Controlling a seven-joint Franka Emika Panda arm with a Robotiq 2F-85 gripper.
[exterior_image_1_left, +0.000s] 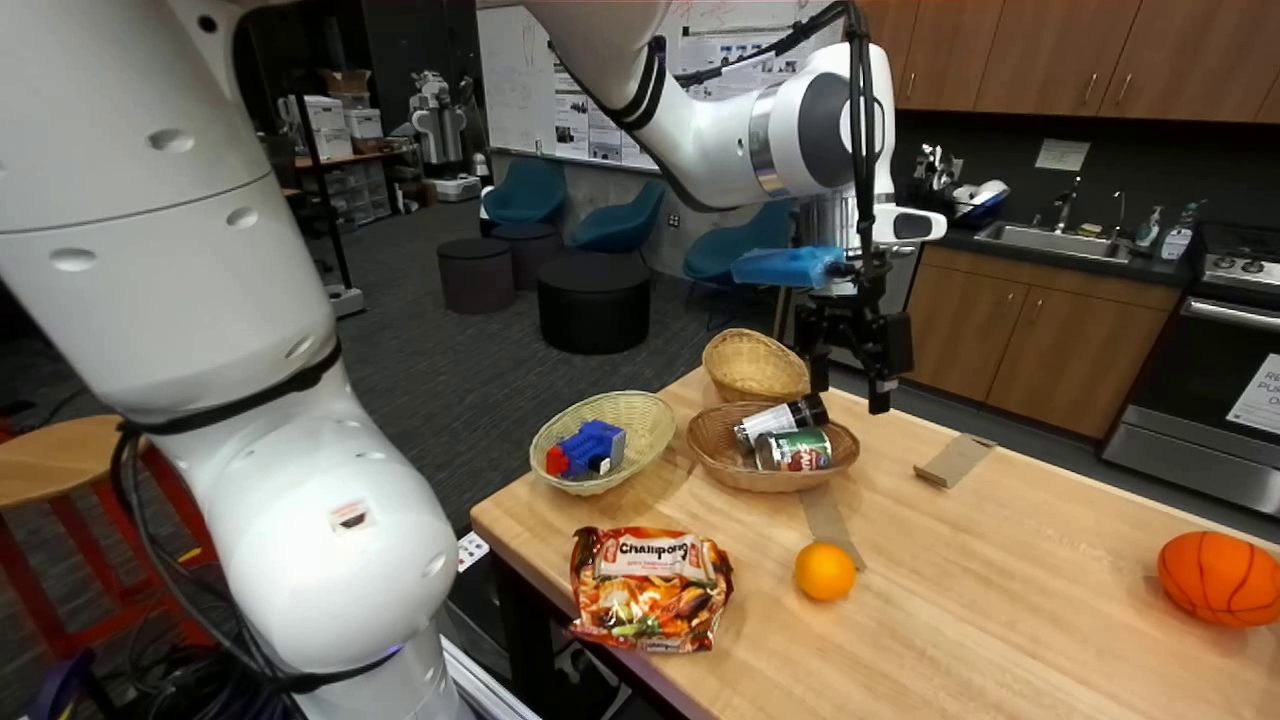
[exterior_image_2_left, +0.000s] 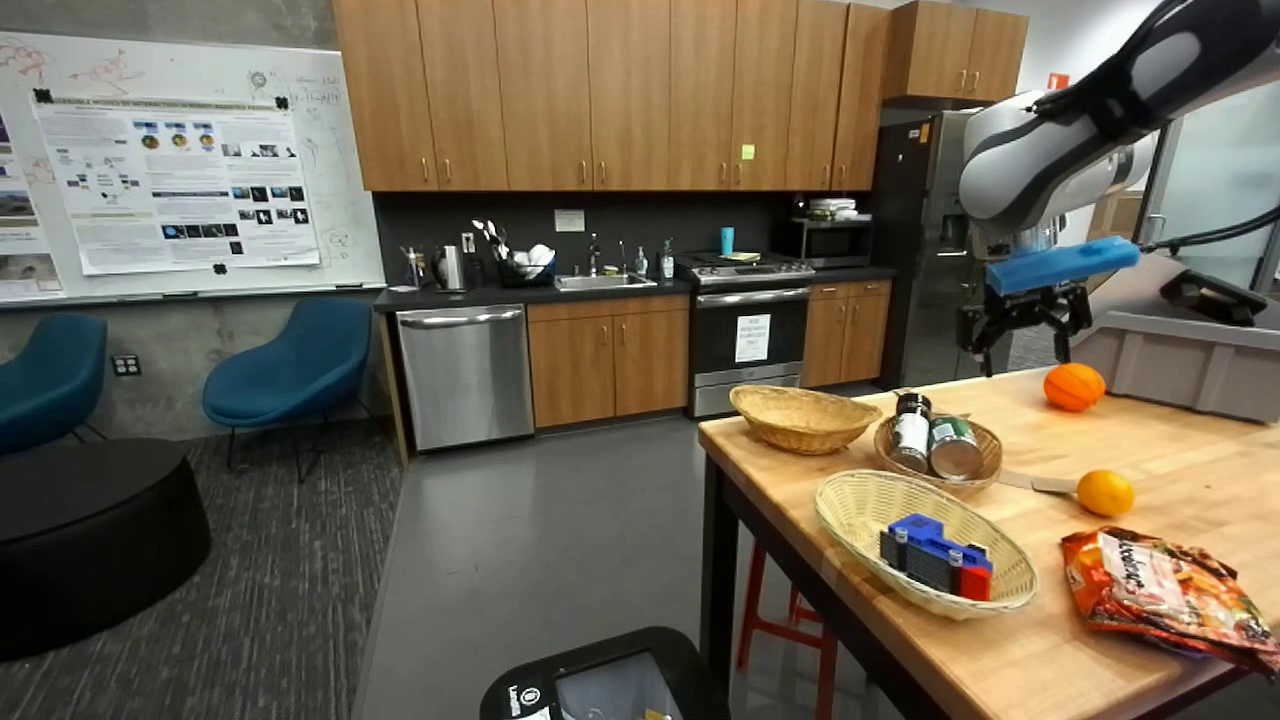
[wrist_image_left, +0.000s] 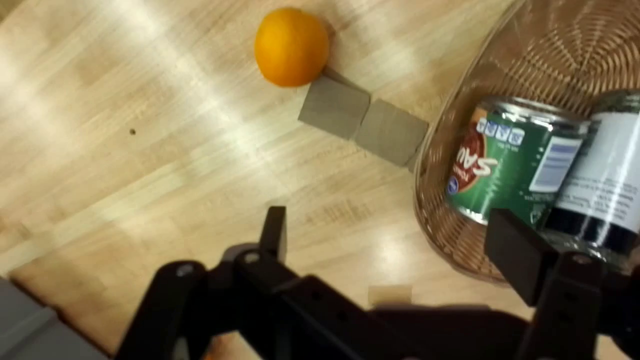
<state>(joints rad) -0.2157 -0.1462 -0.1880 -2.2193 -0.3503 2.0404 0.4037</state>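
Green can lies on its side in the brown wicker basket, beside a white-labelled jar. Gripper hangs above the wooden table, near the basket, its jaws wide apart. Orange sits outside the basket, a flat grey-brown strip between them.

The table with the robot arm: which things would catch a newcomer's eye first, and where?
The large white robot arm dominates an exterior view, its black gripper open above the pale wooden table near a brown wicker basket. Next, the shiny red plastic Champong packet draws the eye by the table's edge, with a round orange fruit nearby.
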